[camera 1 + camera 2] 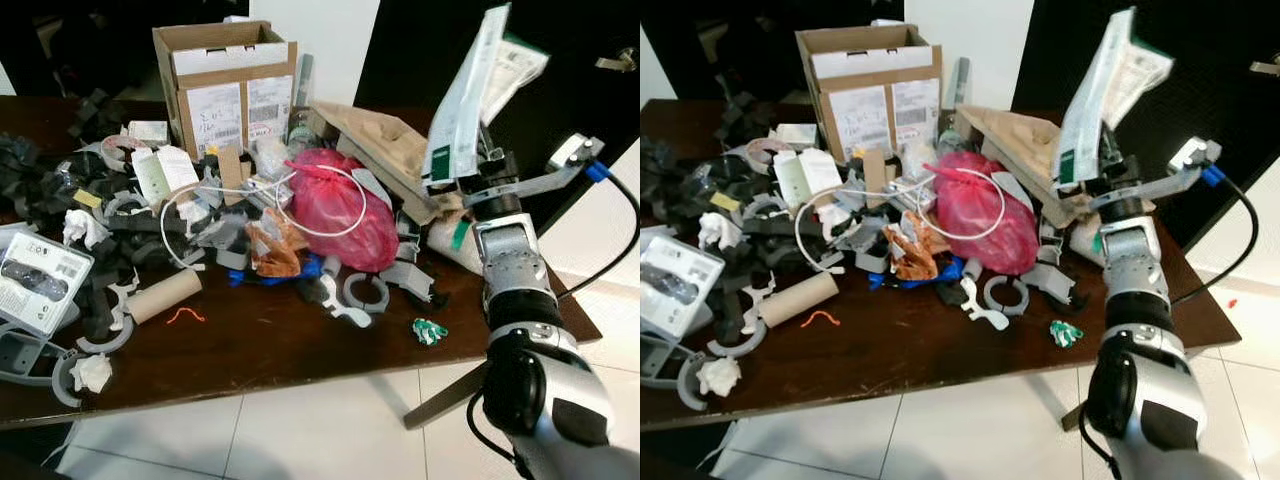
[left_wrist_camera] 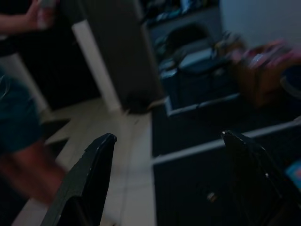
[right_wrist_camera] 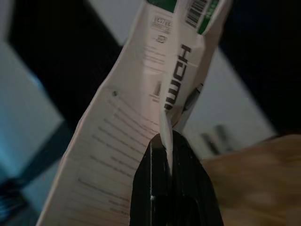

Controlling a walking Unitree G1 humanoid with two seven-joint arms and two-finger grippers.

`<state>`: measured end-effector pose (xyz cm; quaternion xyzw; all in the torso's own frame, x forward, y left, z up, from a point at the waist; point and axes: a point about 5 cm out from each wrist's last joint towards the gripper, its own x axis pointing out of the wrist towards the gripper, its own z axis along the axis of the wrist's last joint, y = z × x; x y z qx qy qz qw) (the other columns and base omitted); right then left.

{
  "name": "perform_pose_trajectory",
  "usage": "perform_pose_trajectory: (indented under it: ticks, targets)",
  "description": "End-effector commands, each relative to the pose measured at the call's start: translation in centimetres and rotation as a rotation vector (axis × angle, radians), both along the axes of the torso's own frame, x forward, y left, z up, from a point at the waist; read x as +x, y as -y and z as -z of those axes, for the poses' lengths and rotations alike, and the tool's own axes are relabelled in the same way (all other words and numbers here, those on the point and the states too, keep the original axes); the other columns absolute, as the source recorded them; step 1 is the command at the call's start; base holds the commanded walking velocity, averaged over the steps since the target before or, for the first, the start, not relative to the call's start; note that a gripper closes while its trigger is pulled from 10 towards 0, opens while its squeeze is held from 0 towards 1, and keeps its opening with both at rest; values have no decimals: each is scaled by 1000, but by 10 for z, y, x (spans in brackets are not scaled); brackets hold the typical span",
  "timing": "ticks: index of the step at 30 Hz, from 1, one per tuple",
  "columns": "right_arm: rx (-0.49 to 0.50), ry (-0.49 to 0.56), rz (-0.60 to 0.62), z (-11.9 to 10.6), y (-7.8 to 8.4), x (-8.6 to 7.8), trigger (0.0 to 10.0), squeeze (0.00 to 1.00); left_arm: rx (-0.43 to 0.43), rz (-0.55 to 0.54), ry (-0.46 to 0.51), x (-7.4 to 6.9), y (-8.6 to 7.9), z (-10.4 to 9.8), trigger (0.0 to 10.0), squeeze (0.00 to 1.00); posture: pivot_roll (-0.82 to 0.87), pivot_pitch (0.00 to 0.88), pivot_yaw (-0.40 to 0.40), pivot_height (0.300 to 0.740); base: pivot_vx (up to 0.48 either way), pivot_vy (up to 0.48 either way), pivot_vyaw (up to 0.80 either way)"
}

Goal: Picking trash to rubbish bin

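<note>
While the right arm stood raised over the table's (image 1: 300, 350) right end, I noted the right tool (image 3: 165, 141) pinched shut on a flat white-and-green package (image 1: 470, 95), held upright above the clutter and clear of the table. In the right wrist view the package's lower edge sat between the two black fingers (image 3: 153, 179). The heap on the table included an open cardboard box (image 1: 225, 85), a red plastic bag (image 1: 345, 210), a cardboard tube (image 1: 165, 295) and grey rings. The left tool (image 2: 164, 141) hung with fingers spread apart, over dim floor, near a person's leg (image 2: 21, 136).
</note>
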<state>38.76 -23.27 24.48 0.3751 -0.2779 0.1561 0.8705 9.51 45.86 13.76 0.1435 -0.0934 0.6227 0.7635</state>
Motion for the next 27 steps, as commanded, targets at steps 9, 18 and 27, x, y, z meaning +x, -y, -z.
perform_pose_trajectory:
  ticks: [9, 18, 27]
  targets:
    - [-106, -89, 314, -2, 53, -12, 0, 0, 124, 430, -73, 78, 27, -40, 10000, 0, 260, 110, -105, 740, 0, 0, 0]
    - [-277, -302, 637, 15, 104, -32, 0, 0, 184, 707, -73, 118, 58, -68, 10000, 0, 248, 113, -92, 740, 0, 0, 0]
    - [-367, -680, 949, 62, 165, -80, 0, 0, 196, 828, -52, 136, 77, -80, 10000, 0, 251, 122, -94, 740, 0, 0, 0]
